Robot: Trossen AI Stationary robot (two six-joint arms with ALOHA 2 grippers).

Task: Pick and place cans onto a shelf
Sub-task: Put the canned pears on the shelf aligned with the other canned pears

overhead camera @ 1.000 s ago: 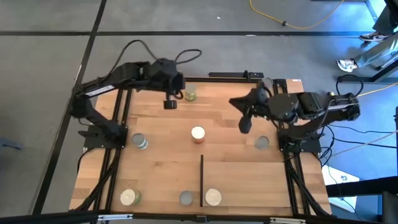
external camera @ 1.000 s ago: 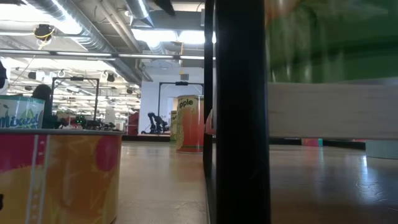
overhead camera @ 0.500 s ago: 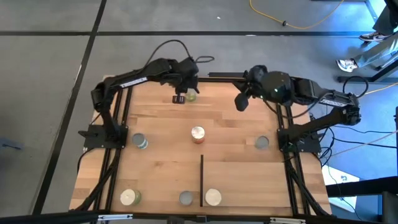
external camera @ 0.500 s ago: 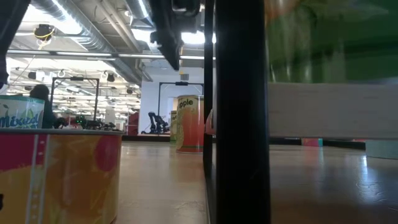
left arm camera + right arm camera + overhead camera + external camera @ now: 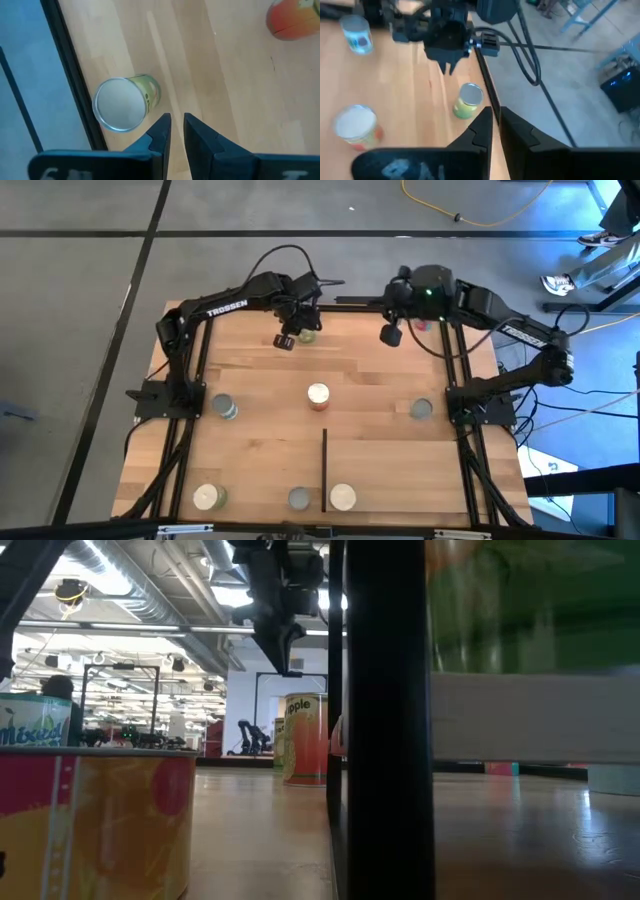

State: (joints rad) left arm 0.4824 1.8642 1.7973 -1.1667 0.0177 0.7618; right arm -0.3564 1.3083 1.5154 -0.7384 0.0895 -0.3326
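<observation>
Left gripper [image 5: 286, 340] hanging above the table's [image 5: 260, 440] far edge, just beside the green-sided can [image 5: 306, 332], not touching it; fingers [image 5: 161, 131] nearly together with a thin slit between, holding nothing. Seen from the left wrist, that can [image 5: 125, 102] standing upright with a pale silver top, close to the black frame rail [image 5: 75, 85].

Right gripper [image 5: 391, 334] raised over the far edge too, well apart from the left one; fingers [image 5: 482, 127] almost closed with a narrow gap, empty. From the right wrist, the left gripper [image 5: 449, 64] visible pointing down near the green can [image 5: 468, 101], with a white-topped orange-red can [image 5: 356, 126] and a blue-labelled can [image 5: 358, 35] farther off.

On the table in the overhead view: orange-red can [image 5: 318, 395] at the centre, silver-topped can [image 5: 224, 408] by the left rail, grey can [image 5: 421, 409] by the right rail, cream-topped can [image 5: 208, 498] at the near left, grey can [image 5: 299, 499] left of the thin black strip [image 5: 324, 470], white can [image 5: 343, 497] just right of that strip on the shelf [image 5: 400, 470].

Low view: an orange can [image 5: 95, 820] close up and a gripper [image 5: 283, 662] hanging from above.
</observation>
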